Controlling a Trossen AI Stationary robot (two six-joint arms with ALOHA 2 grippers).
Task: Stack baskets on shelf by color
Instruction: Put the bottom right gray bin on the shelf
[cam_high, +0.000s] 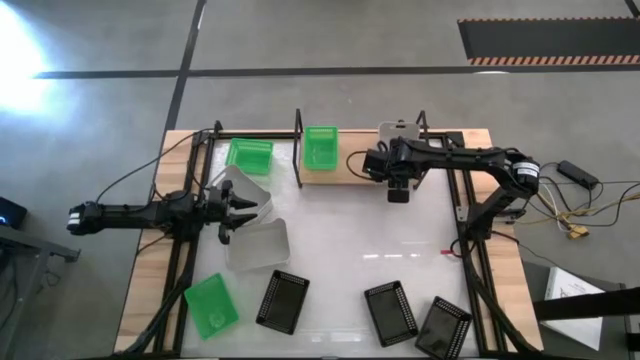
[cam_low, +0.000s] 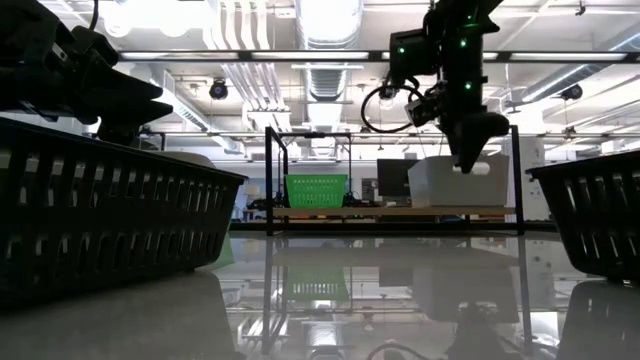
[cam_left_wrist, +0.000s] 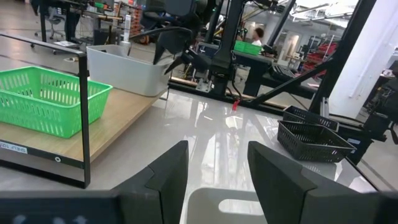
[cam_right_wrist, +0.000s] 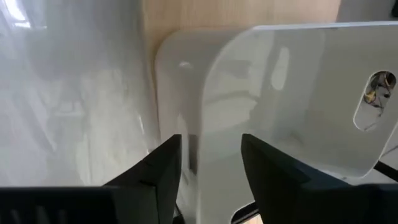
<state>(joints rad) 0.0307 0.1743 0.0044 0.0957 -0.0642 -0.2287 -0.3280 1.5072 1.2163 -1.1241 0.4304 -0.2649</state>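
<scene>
From above, the shelf runs along the far edge of the counter, at about 12 o'clock. A green basket sits on its wooden plank. A second green basket sits just past the shelf's left end, at about 11 o'clock. A white basket stands on the right part of the plank, mostly hidden under the right arm.

The right claw hangs over the front edge of the shelf, at about 1 o'clock. In its wrist view its two dark fingers are spread apart, and the wall of the white basket stands in the gap between them. I cannot tell if the fingers touch it.

The left claw is at about 9 o'clock on the counter. It hangs over two white baskets: one turned at an angle, the other lying just in front of it. In the left wrist view its fingers are spread open, with a white rim showing below the gap.

Near the front edge of the counter, a third green basket lies at about 7 o'clock. Beside it is a black basket. Two more black baskets lie at about 5 o'clock, close together.
</scene>
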